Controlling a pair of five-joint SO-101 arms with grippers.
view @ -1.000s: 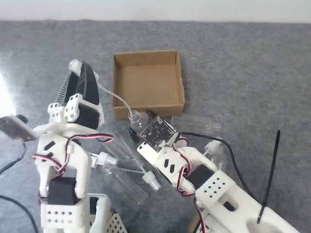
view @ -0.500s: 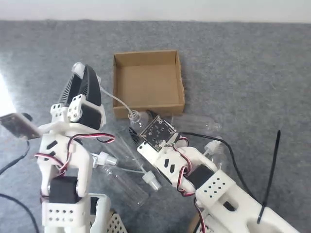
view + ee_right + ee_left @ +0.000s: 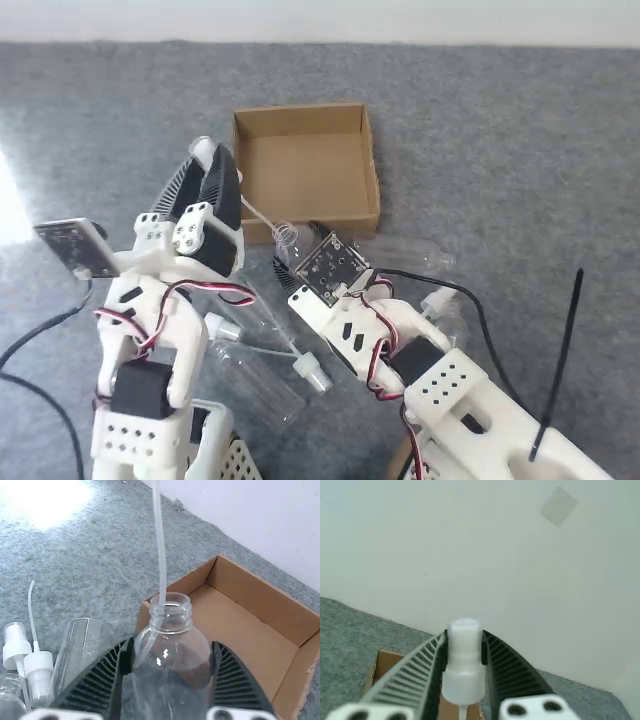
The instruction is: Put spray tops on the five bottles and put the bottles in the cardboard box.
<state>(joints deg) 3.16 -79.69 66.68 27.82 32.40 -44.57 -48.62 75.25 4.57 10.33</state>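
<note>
Swung rightward, the left gripper (image 3: pixel 464 636), closed on a spray top (image 3: pixel 464 667), threads its tube (image 3: pixel 159 540) into the bottle (image 3: pixel 172 630) clamped by the right gripper (image 3: pixel 171 650); any tilt may buckle the tube.

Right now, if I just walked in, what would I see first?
The left pincer holds a white spray top, and its thin tube dips into the neck of a clear bottle gripped by the right pincer. Just beyond them sits the cardboard box, with spare bottles lying on the grey carpet by the arms.
</note>
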